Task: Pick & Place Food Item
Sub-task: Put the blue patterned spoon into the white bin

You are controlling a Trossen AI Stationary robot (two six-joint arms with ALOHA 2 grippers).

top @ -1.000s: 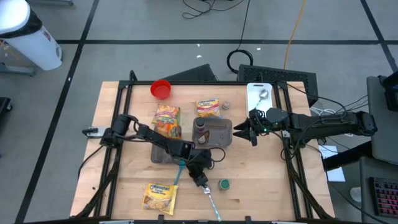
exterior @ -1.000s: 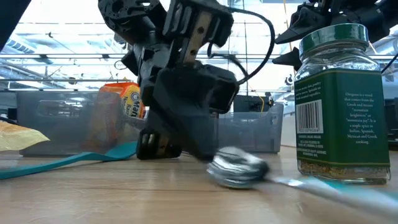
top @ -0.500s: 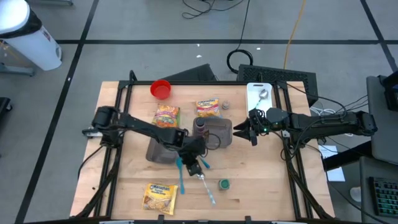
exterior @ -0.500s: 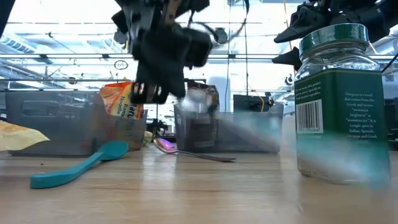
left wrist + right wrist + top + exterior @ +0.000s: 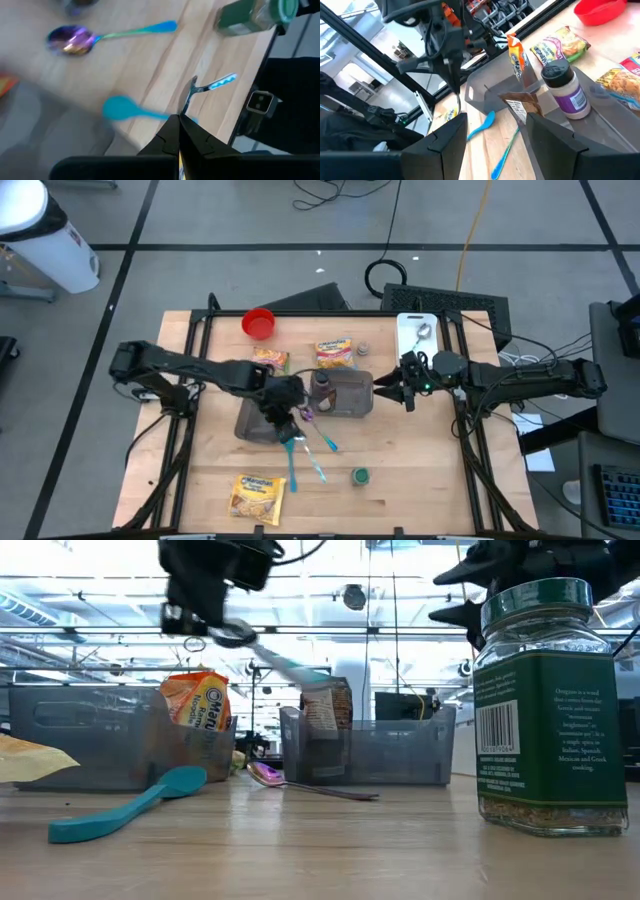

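My left gripper [image 5: 292,420] [image 5: 203,618] hangs high over the table's middle, beside the left grey bin [image 5: 258,425], and is shut on a metal spoon with a light blue handle [image 5: 288,666] [image 5: 214,84]. A teal spoon [image 5: 290,458] and a rainbow spoon [image 5: 322,440] lie flat on the table below it. Noodle packs lie at the front [image 5: 257,495], by the left bin [image 5: 268,360] and behind the right bin [image 5: 335,352]. My right gripper [image 5: 386,392] [image 5: 495,137] waits open at the right bin's right side. My left gripper pinches the spoon's metal end [image 5: 186,102], close to the bowl [image 5: 232,633], between its two fingertips. The fingers slant down from above. The spoon is lifted clear, and its blue handle [image 5: 315,468] slopes down away from the fingers toward the table's near edge.
The right grey bin [image 5: 352,405] holds a purple-labelled shaker [image 5: 320,385]. A green spice jar [image 5: 360,476] stands near the front edge. A red bowl [image 5: 258,323] sits at the far left and a white board [image 5: 415,335] at the far right.
My left gripper has risen from the table near the front edge and drawn back toward the left bin, tipping less steeply. It stays shut on the blue-handled spoon, which has been lifted clear of the table and now hangs high above it.
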